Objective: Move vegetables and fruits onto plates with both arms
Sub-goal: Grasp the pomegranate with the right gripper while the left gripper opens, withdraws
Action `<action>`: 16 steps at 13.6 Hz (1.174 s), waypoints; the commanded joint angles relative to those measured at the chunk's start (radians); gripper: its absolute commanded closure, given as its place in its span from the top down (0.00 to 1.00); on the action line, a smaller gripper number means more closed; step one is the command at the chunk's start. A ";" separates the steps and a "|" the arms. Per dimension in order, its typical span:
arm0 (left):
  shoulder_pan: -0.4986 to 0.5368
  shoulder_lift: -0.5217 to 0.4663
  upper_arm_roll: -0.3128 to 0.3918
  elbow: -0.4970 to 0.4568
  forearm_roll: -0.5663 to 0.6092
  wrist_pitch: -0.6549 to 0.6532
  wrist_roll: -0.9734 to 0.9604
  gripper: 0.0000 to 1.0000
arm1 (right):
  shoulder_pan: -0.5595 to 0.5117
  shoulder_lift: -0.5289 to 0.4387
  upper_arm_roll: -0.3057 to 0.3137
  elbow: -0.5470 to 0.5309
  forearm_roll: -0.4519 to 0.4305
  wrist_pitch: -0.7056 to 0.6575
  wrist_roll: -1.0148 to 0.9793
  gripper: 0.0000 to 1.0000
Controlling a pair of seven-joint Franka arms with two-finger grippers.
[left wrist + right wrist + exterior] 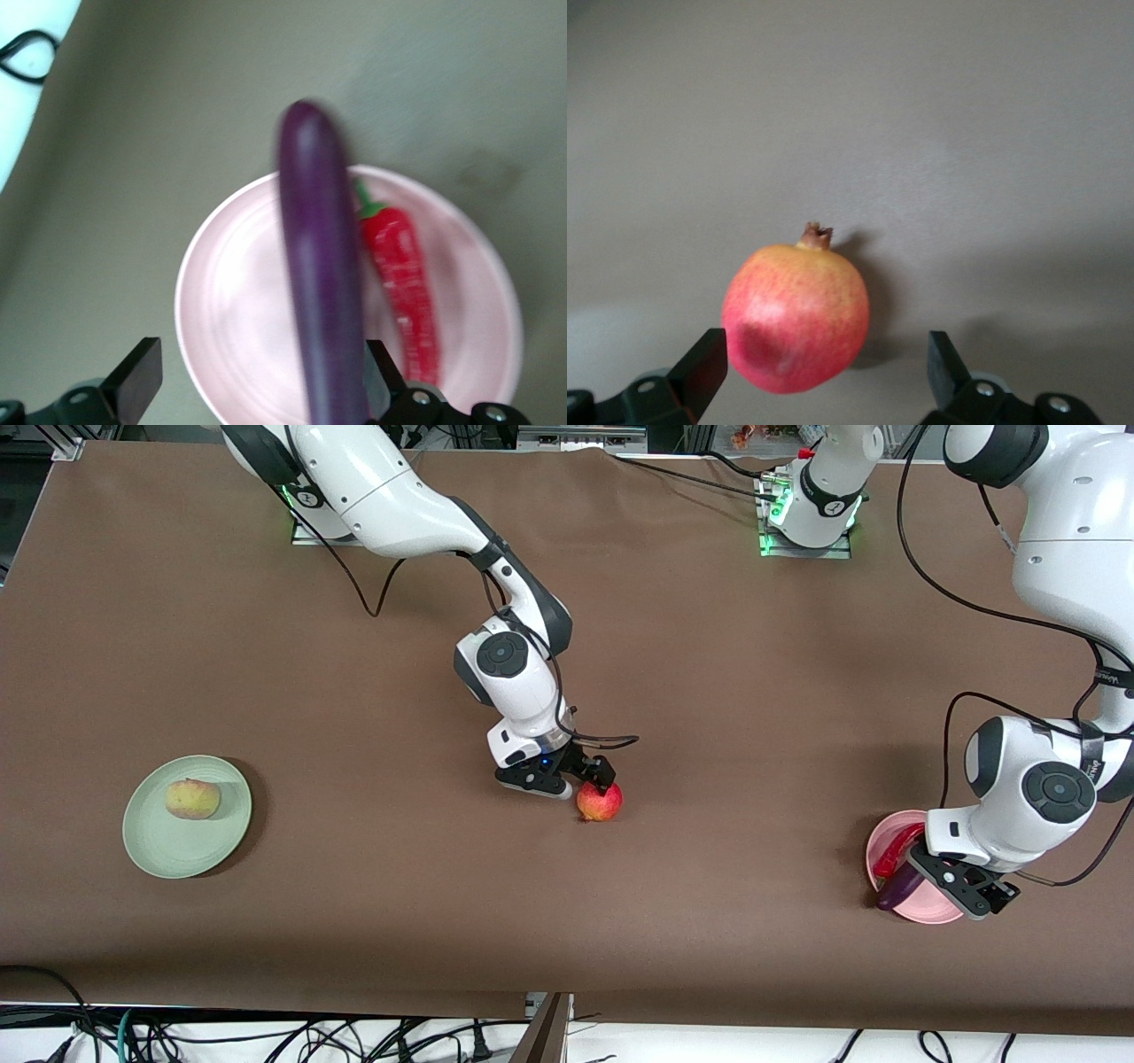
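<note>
Red pomegranate (600, 802) sits mid-table between right gripper (580, 779)'s wide-open fingers: centre, lower, close gently. Left gripper (257, 390), spread wide over pink plate (877, 849), has eggplant (319, 292) against one finger beside chili (403, 292); lift straight.

My white arm shells look like smooth glossy plastic; my left gripper (961, 886) and right gripper (576, 779) are matt black. The eggplant (321, 292) shines, the chili (403, 288) is waxy. Both the pink plate (230, 310) and green plate (155, 841) look matt. Brown tablecloth (753, 717) matt, cloth-like.
</note>
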 commanded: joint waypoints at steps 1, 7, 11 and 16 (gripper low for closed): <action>0.000 -0.101 -0.038 -0.002 -0.115 -0.172 -0.043 1.00 | 0.017 0.034 -0.015 0.058 -0.016 0.005 0.031 1.00; -0.005 -0.278 -0.061 0.001 -0.299 -0.456 -0.201 1.00 | 0.028 0.083 -0.017 0.131 -0.017 0.008 0.072 1.00; -0.028 -0.409 -0.115 0.001 -0.304 -0.646 -0.434 1.00 | 0.068 0.110 -0.064 0.132 -0.018 0.037 0.071 1.00; -0.101 -0.607 0.019 -0.045 -0.422 -0.654 -0.554 1.00 | 0.071 0.141 -0.064 0.163 -0.018 0.051 0.074 0.96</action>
